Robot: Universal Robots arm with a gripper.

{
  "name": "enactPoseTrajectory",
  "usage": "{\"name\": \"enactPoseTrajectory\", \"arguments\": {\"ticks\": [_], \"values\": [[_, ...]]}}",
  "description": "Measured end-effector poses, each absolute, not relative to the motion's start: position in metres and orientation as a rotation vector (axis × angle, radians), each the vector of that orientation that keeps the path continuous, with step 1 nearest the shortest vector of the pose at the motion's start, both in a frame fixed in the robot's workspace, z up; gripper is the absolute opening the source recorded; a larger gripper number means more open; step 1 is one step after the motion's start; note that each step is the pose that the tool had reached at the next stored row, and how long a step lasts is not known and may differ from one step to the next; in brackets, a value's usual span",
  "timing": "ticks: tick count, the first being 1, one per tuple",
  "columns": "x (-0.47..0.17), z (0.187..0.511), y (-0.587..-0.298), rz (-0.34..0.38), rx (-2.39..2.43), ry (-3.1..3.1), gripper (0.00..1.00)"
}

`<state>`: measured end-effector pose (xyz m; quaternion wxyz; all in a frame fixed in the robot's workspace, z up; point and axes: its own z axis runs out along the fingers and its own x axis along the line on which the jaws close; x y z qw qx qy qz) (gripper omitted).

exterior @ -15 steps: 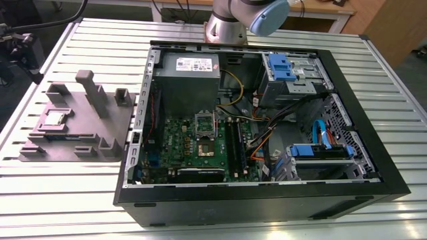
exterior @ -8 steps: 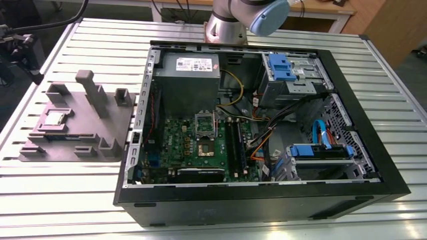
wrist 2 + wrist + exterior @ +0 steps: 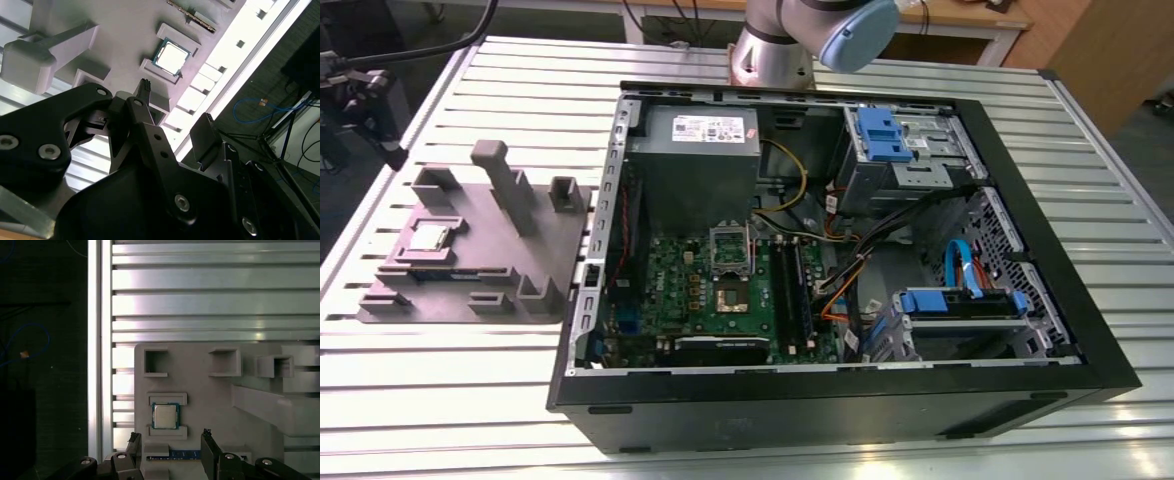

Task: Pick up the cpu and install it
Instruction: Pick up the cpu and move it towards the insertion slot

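Grey tray [image 3: 540,255]: moulded plastic with upright posts and square pockets, lying flat at the exterior view's left, apart from the case.
Tray contents: cpu [image 3: 427,237] sits flat, metal top up, in a shallow pocket between two low ridges near the tray's outer edge.
Case [image 3: 854,400]: black, lying on its side, open.
Case contents: green motherboard [image 3: 720,290] flat on the floor of the case, grey power supply [image 3: 700,140] with white label behind it, drive bays with blue parts [image 3: 881,130], loose orange, yellow and black cables [image 3: 854,270].
Gripper [image 3: 170,435]: black fingers part open, holding nothing, above the tray; cpu not touched.
First wrist view: looks straight down; cpu [image 3: 165,416] lies just beyond the gap between the fingertips.
Second wrist view: slanted, from behind the finger linkage; cpu [image 3: 171,56] past the tips, a tall post [image 3: 45,47] to one side.
Exterior view: arm base [image 3: 767,55] mounted behind the case.
Surface: slatted aluminium table [image 3: 454,400], bright glare on its edge.
Room: dark floor with a blue cable [image 3: 250,105], wooden furniture [image 3: 1067,40] at the back.
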<state>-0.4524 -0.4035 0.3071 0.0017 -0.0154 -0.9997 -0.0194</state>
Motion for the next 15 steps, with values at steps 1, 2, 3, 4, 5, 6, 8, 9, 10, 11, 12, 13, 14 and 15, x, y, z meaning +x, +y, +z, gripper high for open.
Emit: {"name": "enactPoseTrajectory", "arguments": {"ticks": [1,2,3,4,5,6,8,9,10,11,12,13,14,15], "values": [[-0.4524,0.307,-0.4035,-0.061,-0.048,-3.137,0.59],[-0.4524,0.3067,-0.4035,-0.061,-0.048,-3.137,0.59],[-0.4524,0.3065,-0.4035,-0.061,-0.048,-3.137,0.59],[-0.4524,0.3063,-0.4035,-0.061,-0.048,-3.137,0.59],[-0.4524,0.306,-0.4035,-0.061,-0.048,-3.137,0.59],[-0.4524,0.3057,-0.4035,-0.061,-0.048,-3.137,0.59],[-0.4524,0.3051,-0.4035,-0.061,-0.049,-3.137,0.59],[-0.4524,0.3048,-0.4035,-0.061,-0.048,-3.137,0.59],[-0.4524,0.3044,-0.4035,-0.061,-0.049,-3.137,0.59],[-0.4524,0.304,-0.4035,-0.061,-0.048,-3.137,0.59],[-0.4524,0.3036,-0.4035,-0.061,-0.048,-3.137,0.59],[-0.4524,0.3031,-0.4035,-0.061,-0.048,-3.137,0.59],[-0.4524,0.3026,-0.4035,-0.061,-0.048,-3.137,0.59],[-0.4524,0.3021,-0.4035,-0.061,-0.048,-3.137,0.59]]}}
